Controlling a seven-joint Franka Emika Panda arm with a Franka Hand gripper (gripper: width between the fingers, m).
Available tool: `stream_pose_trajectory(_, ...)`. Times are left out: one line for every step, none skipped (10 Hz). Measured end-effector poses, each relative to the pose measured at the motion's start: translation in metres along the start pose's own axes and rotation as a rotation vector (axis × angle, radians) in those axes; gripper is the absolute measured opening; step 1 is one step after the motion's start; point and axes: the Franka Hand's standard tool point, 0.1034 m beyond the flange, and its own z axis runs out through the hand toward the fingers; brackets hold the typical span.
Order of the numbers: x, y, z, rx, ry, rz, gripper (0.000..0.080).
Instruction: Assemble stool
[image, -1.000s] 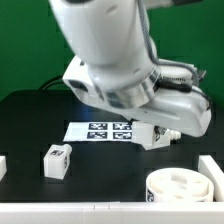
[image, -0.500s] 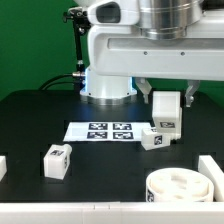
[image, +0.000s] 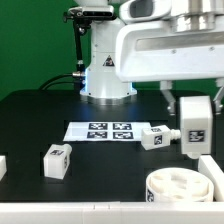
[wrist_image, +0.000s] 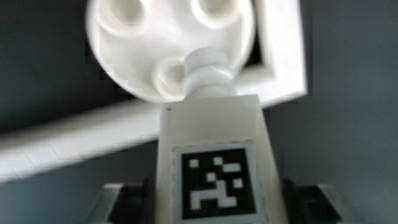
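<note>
Leg (image: 194, 128) moved toward exterior view's right above seat (image: 176, 188), clamped in pincer (image: 192, 104); tip needed centring on a socket (wrist_image: 217, 12) before lowering.

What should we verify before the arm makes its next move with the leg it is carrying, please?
1. The gripper is shut on the held leg: ok.
2. The held leg hangs upright: ok.
3. Its tip is lined up with a socket in the seat: cannot tell.
4. The loose leg beside the marker board is clear of the held leg: cannot tell, they look close.
5. The third leg is out of the way: ok.
</note>
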Motion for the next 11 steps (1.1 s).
stream_pose_trajectory(-0.002, 0.0, 0.002, 0.005, 0.021, 0.004, 0.0338)
stream_pose_trajectory(0.003, -0.006, 0.001, 0.034, 0.102, 0.01, 0.0338)
stream_pose_trajectory(-0.003, -0.013, 0.003, 0.06, 0.171, 0.0, 0.0338)
stream_pose_trajectory(-0.006, -0.012, 0.006, 0.067, 0.211, -0.031, 0.0338)
stream_pose_trajectory(-0.006, -0.003, 0.011, 0.064, 0.26, -0.073, 0.0338)
stream_pose_trajectory(-0.004, 0.002, 0.016, 0.057, 0.294, -0.124, 0.0338)
stream_pose_trajectory(-0.001, -0.001, 0.02, 0.061, 0.354, -0.184, 0.0338)
stream_pose_trajectory(-0.003, 0.0, 0.024, 0.057, 0.351, -0.186, 0.0338)
stream_pose_trajectory(-0.003, 0.0, 0.024, 0.056, 0.352, -0.19, 0.0338)
stream_pose_trajectory(-0.003, 0.001, 0.024, 0.054, 0.352, -0.189, 0.0338)
stream_pose_trajectory(-0.002, 0.007, 0.023, 0.044, 0.372, -0.226, 0.0338)
